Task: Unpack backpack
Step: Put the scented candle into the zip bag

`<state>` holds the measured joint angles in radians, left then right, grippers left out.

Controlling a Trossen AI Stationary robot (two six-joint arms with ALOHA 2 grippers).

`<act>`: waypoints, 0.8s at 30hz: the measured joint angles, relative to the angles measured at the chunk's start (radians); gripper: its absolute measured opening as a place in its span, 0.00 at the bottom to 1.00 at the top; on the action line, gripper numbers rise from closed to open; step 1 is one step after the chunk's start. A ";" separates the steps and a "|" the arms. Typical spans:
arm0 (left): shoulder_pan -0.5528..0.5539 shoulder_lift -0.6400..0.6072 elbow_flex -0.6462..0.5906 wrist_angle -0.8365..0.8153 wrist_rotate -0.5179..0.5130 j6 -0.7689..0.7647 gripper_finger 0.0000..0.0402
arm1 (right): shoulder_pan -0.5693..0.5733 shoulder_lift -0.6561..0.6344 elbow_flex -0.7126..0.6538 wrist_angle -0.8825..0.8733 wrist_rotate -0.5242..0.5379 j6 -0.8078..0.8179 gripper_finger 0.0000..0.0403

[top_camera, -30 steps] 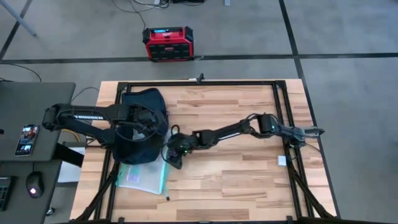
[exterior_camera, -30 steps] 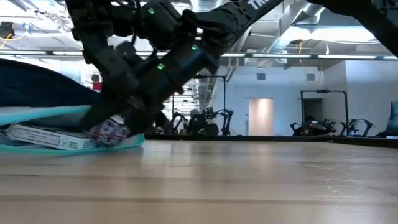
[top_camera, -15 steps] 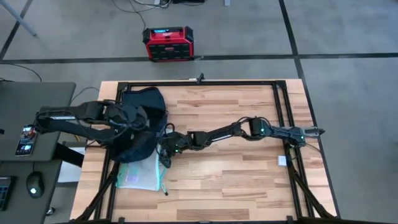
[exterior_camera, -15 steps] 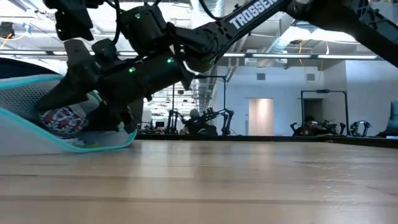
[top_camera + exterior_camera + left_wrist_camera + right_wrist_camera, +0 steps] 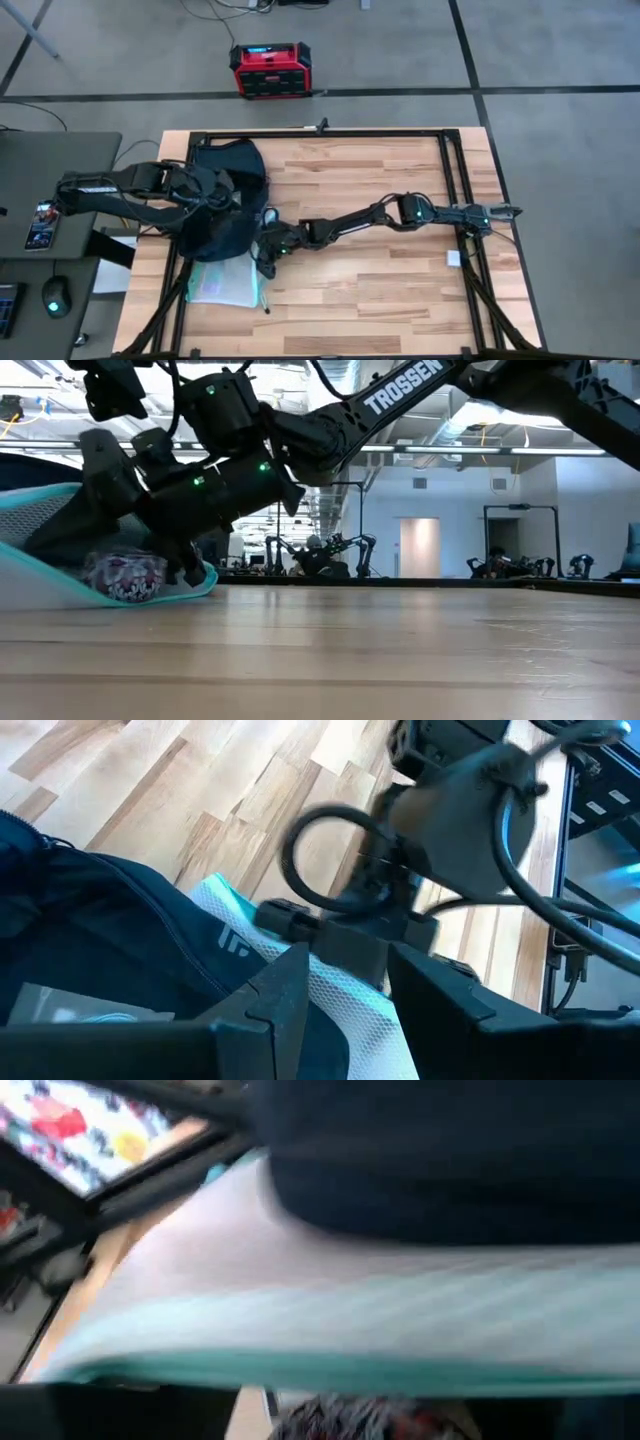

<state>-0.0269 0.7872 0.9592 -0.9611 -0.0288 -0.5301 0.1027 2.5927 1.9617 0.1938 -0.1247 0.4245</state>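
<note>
Deeper into the mesh pouch since before, the right gripper seems hidden there, its jaws' state unreadable.

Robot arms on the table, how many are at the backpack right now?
2. The left gripper is on top of the backpack; the right gripper reaches into the open mesh pouch under it, beside a patterned item.

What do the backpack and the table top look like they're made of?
Backpack: soft dark woven fabric, matt; it sags and folds, with a paler mesh-like teal-edged pouch under it. Table: wood, seemingly jointed strips with a smooth satin finish, by the visible grain and plank seams.
</note>
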 joint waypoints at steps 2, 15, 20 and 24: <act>0.000 0.000 0.000 0.000 0.000 0.001 0.31 | 0.005 0.000 0.000 -0.033 -0.004 -0.031 0.71; 0.000 0.000 0.000 -0.040 -0.001 0.012 0.31 | -0.015 -0.049 0.002 -0.020 -0.009 -0.041 0.70; 0.000 0.000 0.000 -0.052 -0.001 0.014 0.31 | -0.027 -0.076 0.001 -0.111 -0.009 -0.045 0.70; 0.000 0.000 0.000 -0.065 -0.001 0.014 0.31 | -0.043 -0.139 0.001 -0.294 -0.007 -0.115 0.70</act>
<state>-0.0269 0.7872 0.9592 -1.0265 -0.0299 -0.5159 0.0600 2.4537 1.9627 -0.0999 -0.1316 0.3096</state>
